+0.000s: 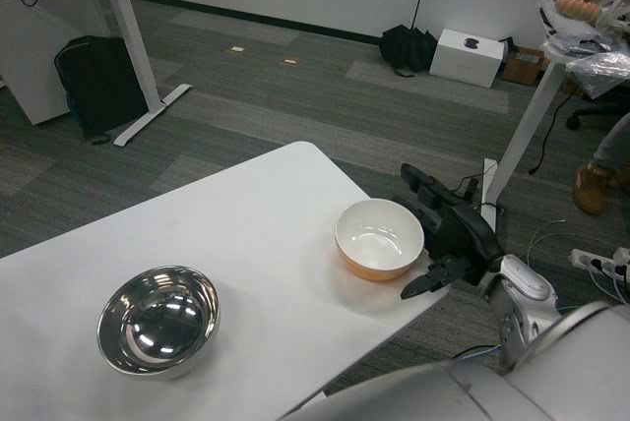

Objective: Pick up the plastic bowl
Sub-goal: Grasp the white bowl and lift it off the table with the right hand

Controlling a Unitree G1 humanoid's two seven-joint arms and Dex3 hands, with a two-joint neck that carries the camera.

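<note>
White table (246,244) slanting across the view. Steel bowl (158,321) at near left, well apart from the rest. Orange plastic bowl (379,239), white inside, upright near the table's right edge. Right hand (451,234) just beside its right rim, fingers spread, holding nothing. Left hand out of view.

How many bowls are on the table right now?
2. An orange plastic bowl sits near the table's right edge, beside the right hand. A shiny metal bowl sits at the front left. None appear hidden.
</note>
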